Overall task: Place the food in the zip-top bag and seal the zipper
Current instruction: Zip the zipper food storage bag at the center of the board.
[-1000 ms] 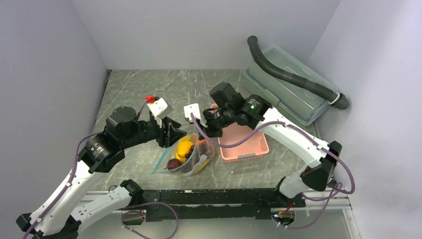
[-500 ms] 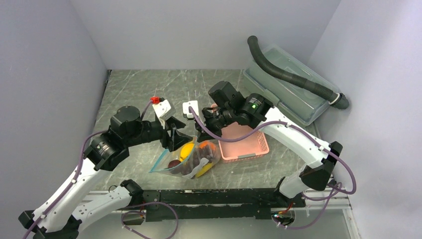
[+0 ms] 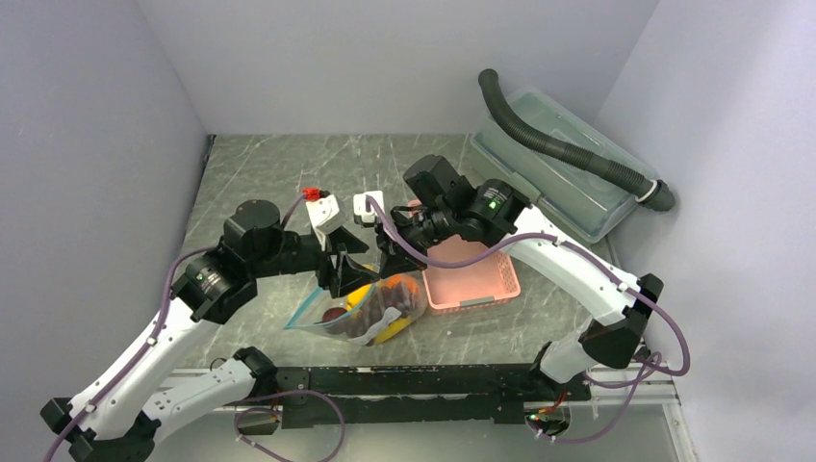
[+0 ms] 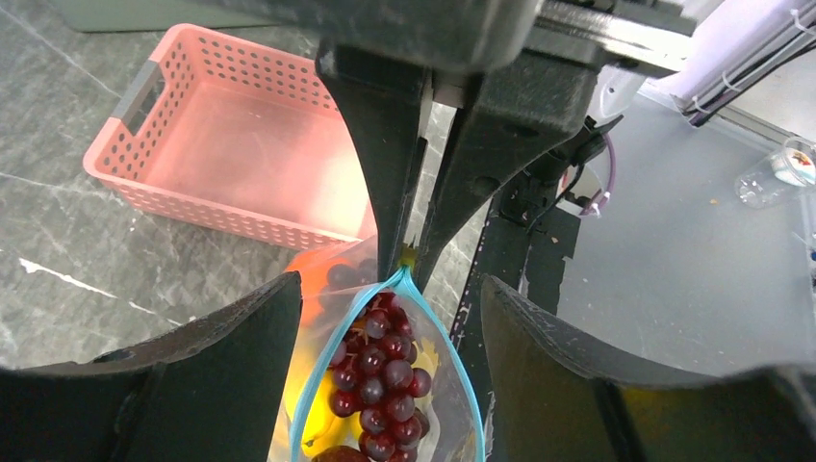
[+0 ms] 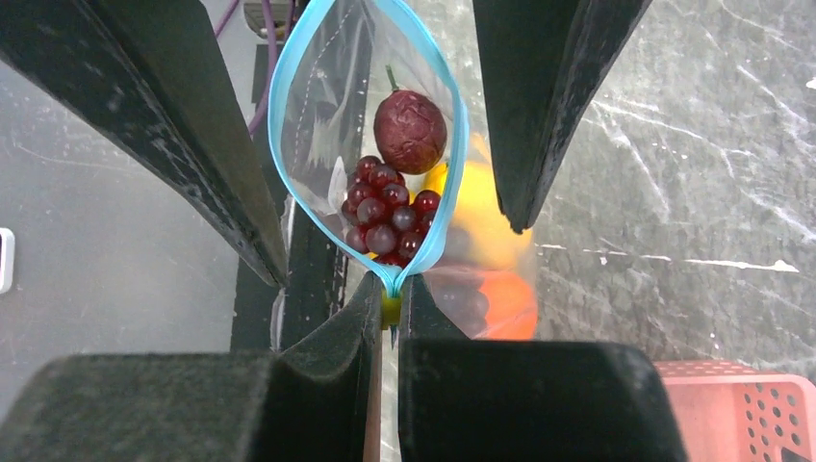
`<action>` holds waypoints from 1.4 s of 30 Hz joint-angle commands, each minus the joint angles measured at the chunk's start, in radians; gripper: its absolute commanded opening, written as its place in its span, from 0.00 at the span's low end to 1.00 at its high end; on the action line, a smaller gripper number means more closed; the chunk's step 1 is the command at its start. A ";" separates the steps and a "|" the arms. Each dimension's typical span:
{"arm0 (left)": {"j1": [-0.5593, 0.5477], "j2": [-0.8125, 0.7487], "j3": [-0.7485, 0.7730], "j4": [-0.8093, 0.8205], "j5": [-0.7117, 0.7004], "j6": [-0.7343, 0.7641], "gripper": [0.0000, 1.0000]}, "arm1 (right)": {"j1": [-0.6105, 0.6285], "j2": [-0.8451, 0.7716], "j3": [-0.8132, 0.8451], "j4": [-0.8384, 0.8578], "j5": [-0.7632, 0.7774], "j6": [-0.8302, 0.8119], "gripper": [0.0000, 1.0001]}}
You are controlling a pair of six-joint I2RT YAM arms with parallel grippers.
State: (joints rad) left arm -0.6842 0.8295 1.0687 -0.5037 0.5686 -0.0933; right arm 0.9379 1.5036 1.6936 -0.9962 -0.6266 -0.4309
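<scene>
The zip-top bag (image 3: 370, 310) lies near the table's front, holding the food: purple grapes (image 4: 390, 371), a dark reddish-brown fruit (image 5: 409, 130), yellow fruit (image 5: 476, 212) and an orange (image 5: 500, 303). Its mouth gapes, and the blue-teal zipper (image 5: 281, 164) forms a loop. My right gripper (image 5: 392, 306) is shut on the zipper's far end, where a small yellow-green piece sits. My left gripper (image 4: 388, 284) is open, with one finger on each side of the bag's mouth and not touching it. In the top view the left gripper (image 3: 339, 272) and right gripper (image 3: 390, 260) face each other over the bag.
A pink slotted basket (image 3: 471, 274) stands just right of the bag, close under the right arm. A large clear lidded box (image 3: 553, 183) with a black ribbed hose (image 3: 568, 144) over it sits at the back right. Grey walls close in both sides.
My left gripper has opened wider and moved right over the bag's mouth. The bag has shifted a little toward the front while the right gripper stays shut.
</scene>
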 commanded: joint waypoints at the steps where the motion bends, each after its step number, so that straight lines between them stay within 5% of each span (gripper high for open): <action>1: -0.004 0.010 0.014 0.056 0.072 0.013 0.73 | 0.007 -0.043 0.084 0.039 -0.039 0.061 0.00; 29: -0.004 0.022 0.010 -0.065 0.047 0.081 0.59 | 0.009 0.001 0.209 -0.006 0.086 0.205 0.00; 42: -0.004 0.025 0.035 -0.181 0.020 0.155 0.42 | 0.009 0.006 0.206 -0.004 0.120 0.230 0.00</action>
State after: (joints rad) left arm -0.6842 0.8608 1.0626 -0.6315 0.5949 0.0132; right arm 0.9463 1.5196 1.8412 -1.0485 -0.5224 -0.2264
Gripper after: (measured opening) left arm 0.439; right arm 0.057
